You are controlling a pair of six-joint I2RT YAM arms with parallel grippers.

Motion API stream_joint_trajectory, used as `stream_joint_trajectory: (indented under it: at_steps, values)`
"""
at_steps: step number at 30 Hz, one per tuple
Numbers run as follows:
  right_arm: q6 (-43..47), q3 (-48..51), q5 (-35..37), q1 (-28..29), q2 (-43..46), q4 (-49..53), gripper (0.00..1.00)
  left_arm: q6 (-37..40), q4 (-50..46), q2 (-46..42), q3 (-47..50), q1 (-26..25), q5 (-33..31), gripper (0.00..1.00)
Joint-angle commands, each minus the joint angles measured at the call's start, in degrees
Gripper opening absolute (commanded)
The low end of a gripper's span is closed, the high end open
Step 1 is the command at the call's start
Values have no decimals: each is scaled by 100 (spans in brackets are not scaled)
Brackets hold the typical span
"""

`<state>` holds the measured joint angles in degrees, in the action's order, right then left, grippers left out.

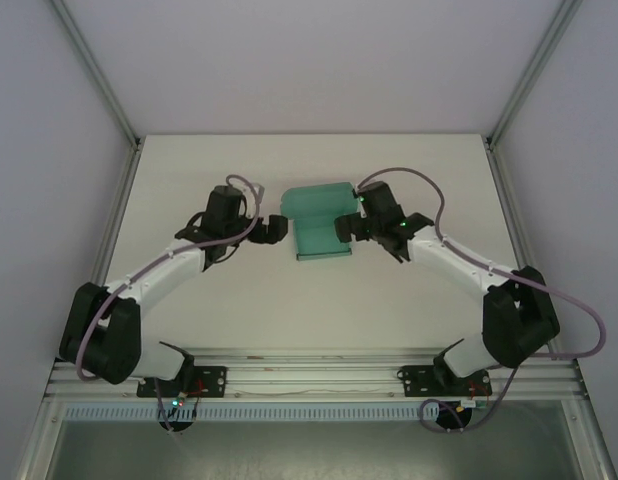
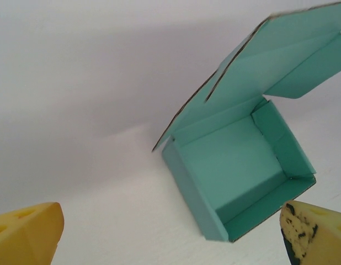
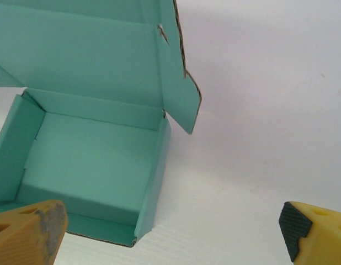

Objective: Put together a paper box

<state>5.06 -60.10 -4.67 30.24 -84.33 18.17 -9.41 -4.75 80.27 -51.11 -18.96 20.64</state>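
The paper box (image 1: 320, 222) is a teal-green shallow box on the white table (image 1: 319, 320), its tray folded up and its lid flap standing open at the back. My left gripper (image 1: 273, 229) is at its left side and my right gripper (image 1: 346, 228) at its right side. In the left wrist view the paper box (image 2: 231, 165) lies ahead and to the right of my open left gripper (image 2: 170, 243), whose yellow fingertips (image 2: 27, 234) stand wide apart. In the right wrist view the paper box (image 3: 88, 160) is ahead and left of my open right gripper (image 3: 170, 237). Nothing is gripped.
White walls and aluminium frame posts (image 1: 109, 100) enclose the table on three sides. A metal rail (image 1: 309, 375) with both arm bases runs along the near edge. Bare table surface lies in front of the box and behind it.
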Motion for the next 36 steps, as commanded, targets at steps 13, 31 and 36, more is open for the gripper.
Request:
stream_joint_trajectory:
  at_steps: [13, 31, 36]
  values:
    - [3027, -2703, -1845, -757, -1954, 2011, 73, 2379, -2010, 1810, -2518, 76, 462, 82]
    - [2790, -2859, -1460, -772, -2133, 2006, 9, 2277, -2363, 2388, -3302, 73, 254, 10]
    - [2076, -2919, -1388, -755, -2057, 1860, 3, 1590, -2143, 2354, -3283, 22, 130, 0]
